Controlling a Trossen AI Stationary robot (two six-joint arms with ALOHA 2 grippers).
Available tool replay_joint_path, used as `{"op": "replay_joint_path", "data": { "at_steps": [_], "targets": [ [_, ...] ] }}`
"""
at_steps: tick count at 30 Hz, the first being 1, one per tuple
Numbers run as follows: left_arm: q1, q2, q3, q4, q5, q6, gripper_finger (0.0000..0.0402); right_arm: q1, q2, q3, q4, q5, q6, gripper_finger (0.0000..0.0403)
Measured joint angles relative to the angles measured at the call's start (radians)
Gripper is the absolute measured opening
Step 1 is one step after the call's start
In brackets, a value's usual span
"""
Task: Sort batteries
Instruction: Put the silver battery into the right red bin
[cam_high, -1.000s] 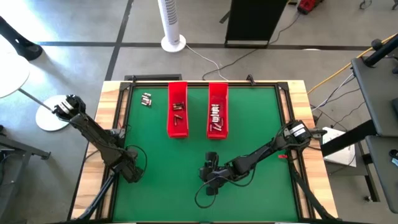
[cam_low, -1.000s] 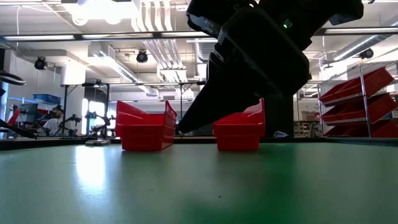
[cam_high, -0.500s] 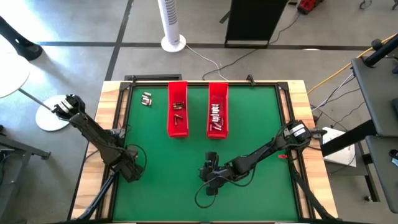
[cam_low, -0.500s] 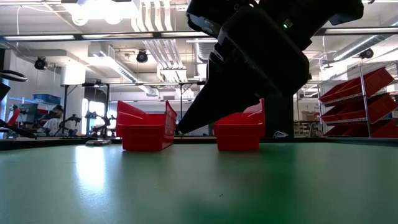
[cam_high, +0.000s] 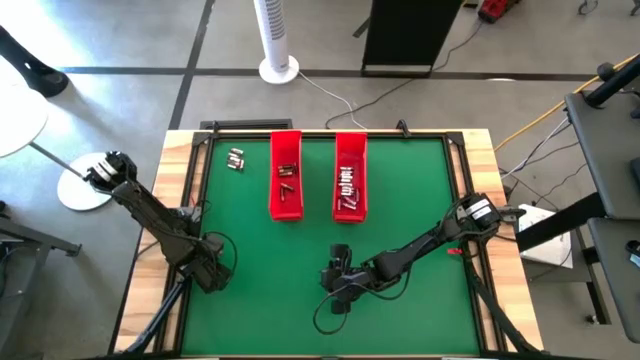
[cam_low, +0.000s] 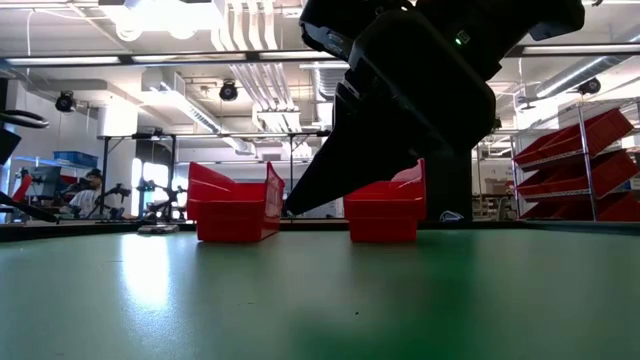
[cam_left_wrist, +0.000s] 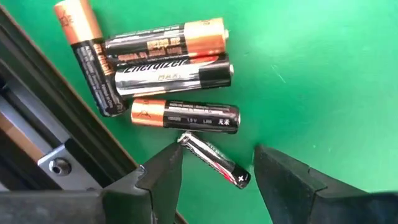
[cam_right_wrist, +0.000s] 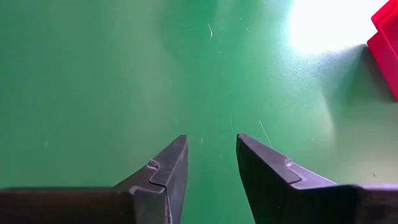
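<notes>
Change: the left arm has shifted slightly since a second ago, the right arm holds position | Left end effector (cam_left_wrist: 214, 177): parted, released, straddling one small battery (cam_left_wrist: 213, 160) beside the loose batteries (cam_high: 236, 158), left of the red trays (cam_high: 286, 207) | Right end effector (cam_right_wrist: 211, 163): parted, empty over green surface (cam_high: 260, 300) | Writing: "Energizer" on one cell.

Overhead ceiling lights (cam_low: 150, 12) seen in the low view, bright and blown out; the near green mat (cam_low: 320, 310) rendered soft and out of focus. A white glare patch (cam_right_wrist: 323, 22) recorded on the mat in the right wrist view. Battery labels (cam_left_wrist: 168, 68) rendered sharp, evenly lit. High view evenly lit, shadows faint
</notes>
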Motion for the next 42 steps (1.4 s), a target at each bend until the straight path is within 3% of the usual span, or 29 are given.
{"op": "replay_joint_path", "data": {
  "at_steps": [16,31,36,42],
  "targets": [
    [0.002,0.003,0.009,0.024,-0.003,0.095,0.0118,0.000,0.000,0.000,0.000,0.000,0.000,0.0124],
    [0.001,0.024,0.069,0.175,-0.058,0.190,0.0115,0.000,0.000,0.000,-0.005,-0.001,0.000,0.0127],
    [-0.003,0.061,0.125,0.171,-0.081,0.272,0.0115,0.000,0.000,0.000,-0.008,-0.001,0.000,0.0119],
    [-0.072,0.116,0.267,0.099,-0.059,0.220,0.0115,0.003,0.000,0.000,-0.010,-0.001,0.000,0.0118]
  ]
}}
